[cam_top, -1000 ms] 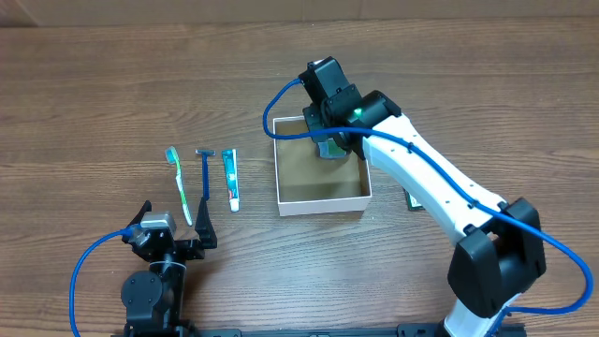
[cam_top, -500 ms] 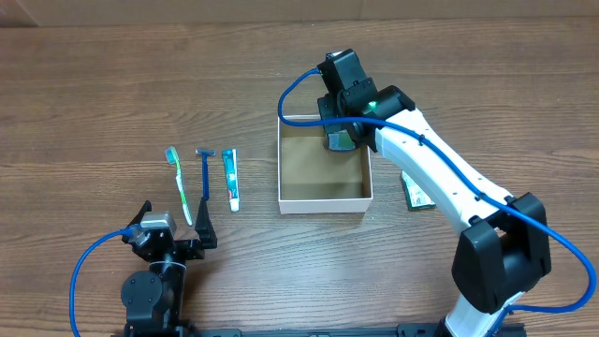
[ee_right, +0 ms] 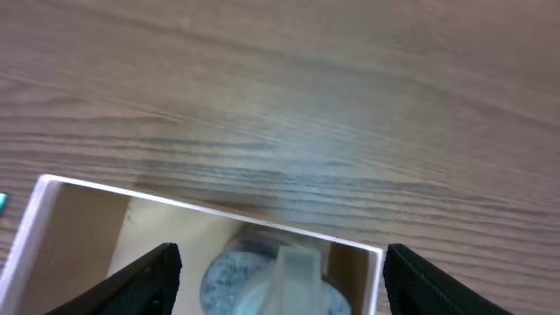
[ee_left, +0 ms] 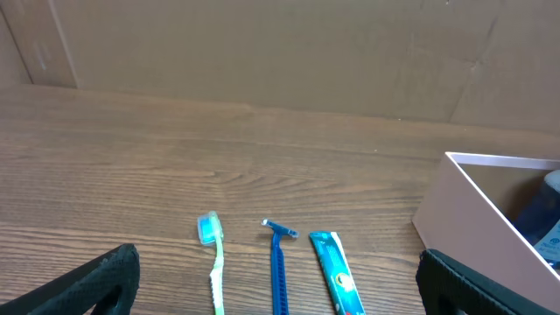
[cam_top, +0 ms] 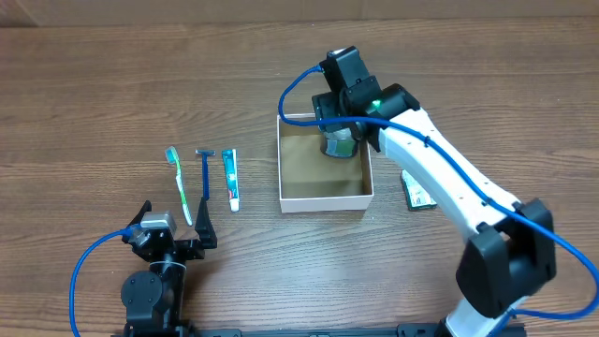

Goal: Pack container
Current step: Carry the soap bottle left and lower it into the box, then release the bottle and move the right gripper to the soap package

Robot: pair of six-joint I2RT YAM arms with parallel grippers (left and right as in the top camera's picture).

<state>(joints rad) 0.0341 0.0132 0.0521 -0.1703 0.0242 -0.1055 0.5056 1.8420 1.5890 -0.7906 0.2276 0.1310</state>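
Note:
The container (cam_top: 314, 176), a shallow white-walled box with a brown inside, sits mid-table. My right gripper (cam_top: 341, 139) hangs over its far right corner. In the right wrist view the right gripper (ee_right: 282, 262) stands open, its fingers wide on either side of a grey-blue round bottle with a pale cap (ee_right: 234, 278). The bottle (cam_top: 335, 148) rests inside the container against the far rim (ee_right: 210, 213), and neither finger touches it. My left gripper (cam_top: 174, 236) sits open near the front edge, empty. In the left wrist view the left gripper (ee_left: 278, 262) looks along the table.
Left of the container lie a green toothbrush (cam_top: 178, 183), a blue razor (cam_top: 205, 174) and a teal toothpaste tube (cam_top: 230, 178), side by side. The left wrist view shows the same toothbrush (ee_left: 213, 273), razor (ee_left: 278, 276) and tube (ee_left: 336, 282). A white and green packet (cam_top: 418, 193) lies right of the container, half under my arm.
My right gripper carried the bottle a little right and farther back over the container, then opened its jaws and let it go. The container shifted slightly right. The left arm stayed still.

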